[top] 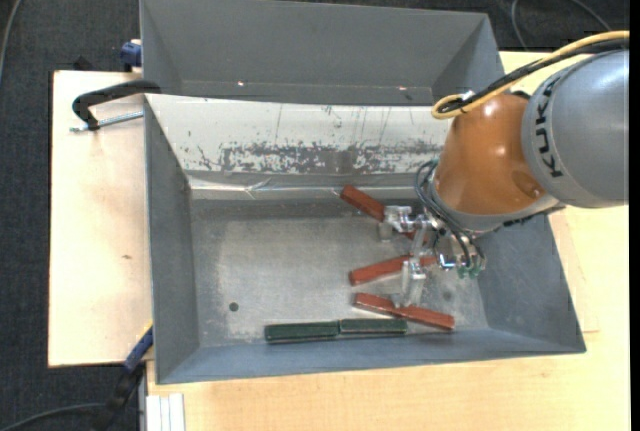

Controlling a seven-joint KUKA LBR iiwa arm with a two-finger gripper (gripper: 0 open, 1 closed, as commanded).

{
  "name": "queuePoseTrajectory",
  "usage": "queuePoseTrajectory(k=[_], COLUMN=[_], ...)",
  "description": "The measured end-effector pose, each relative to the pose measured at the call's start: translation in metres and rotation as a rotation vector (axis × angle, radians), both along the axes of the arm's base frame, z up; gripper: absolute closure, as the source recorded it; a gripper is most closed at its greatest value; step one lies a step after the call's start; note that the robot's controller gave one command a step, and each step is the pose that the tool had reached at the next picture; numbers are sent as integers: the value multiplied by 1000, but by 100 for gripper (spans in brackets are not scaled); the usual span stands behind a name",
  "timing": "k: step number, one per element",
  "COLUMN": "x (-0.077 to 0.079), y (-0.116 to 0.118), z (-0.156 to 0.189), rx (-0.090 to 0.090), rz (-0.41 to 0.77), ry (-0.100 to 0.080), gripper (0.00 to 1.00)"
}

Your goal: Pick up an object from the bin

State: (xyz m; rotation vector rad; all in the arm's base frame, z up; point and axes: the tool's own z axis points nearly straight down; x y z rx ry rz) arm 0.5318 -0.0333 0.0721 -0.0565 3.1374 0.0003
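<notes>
Red-brown bar (372, 273) lies just beside the pincer (412, 259)

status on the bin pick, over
Gripper low in bin's right half, at middle red-brown bar. Rear red-brown bar and front red-brown bar close by. Dark green bars at front wall, end to end.

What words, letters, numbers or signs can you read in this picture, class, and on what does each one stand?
"KUK": black letters on the grey arm segment, reading down its side; the rest of the word turns out of sight.
No other text: nothing readable on the red-brown bars, the dark green bars or the bin.
</notes>
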Motion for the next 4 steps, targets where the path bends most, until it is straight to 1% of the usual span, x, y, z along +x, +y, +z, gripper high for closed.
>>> queuePoseTrajectory(k=[2,3,4], x=[2,2,4], y=[0,0,1], z=[2,1,114], rx=[0,0,0], rz=[-1,-1,0], ry=[-1,0,-2], gripper=[0,100,100])
